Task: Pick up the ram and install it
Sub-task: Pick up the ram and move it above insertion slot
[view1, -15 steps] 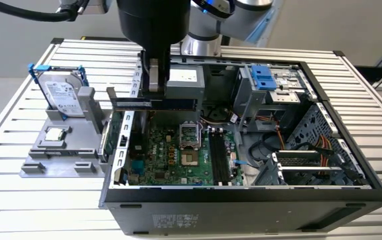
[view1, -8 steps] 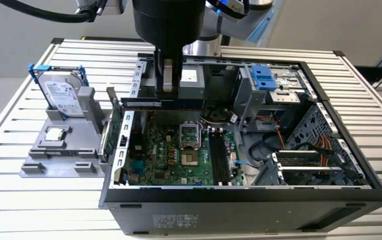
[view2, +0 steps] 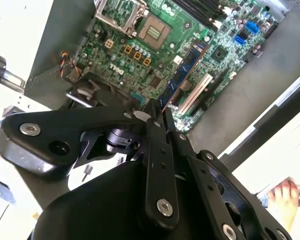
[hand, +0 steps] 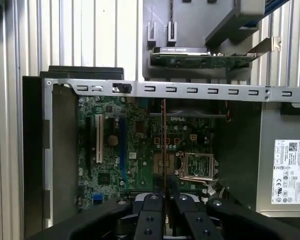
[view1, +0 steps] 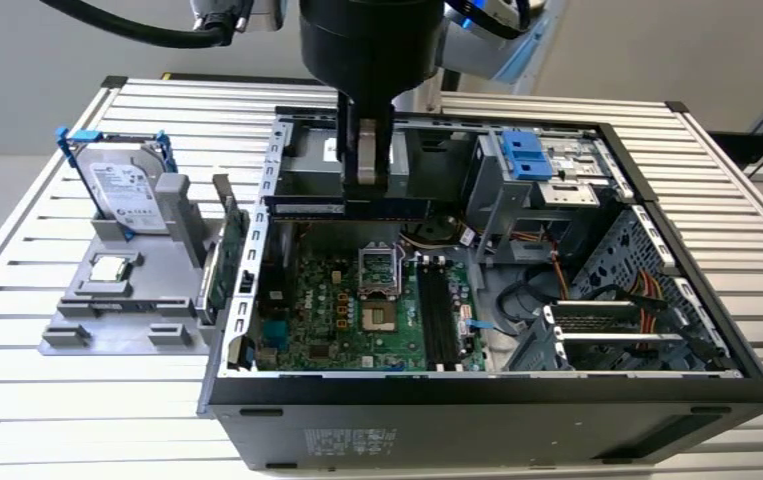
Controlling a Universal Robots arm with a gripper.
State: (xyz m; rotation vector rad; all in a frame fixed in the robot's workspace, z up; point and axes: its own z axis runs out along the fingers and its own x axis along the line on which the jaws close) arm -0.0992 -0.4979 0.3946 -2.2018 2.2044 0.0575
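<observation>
Ram [view1: 304,208] clamped in end effector [view1: 368,186], above motherboard [view1: 328,312]

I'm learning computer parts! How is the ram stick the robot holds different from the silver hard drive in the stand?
The ram is a thin dark stick; the hard drive is a fatter silver box in a blue-trimmed frame. The ram hangs level over the open case, clamped in the jaws; the hard drive stands upright in the grey stand outside the case, untouched. Neither is fitted into the computer yet.
</observation>
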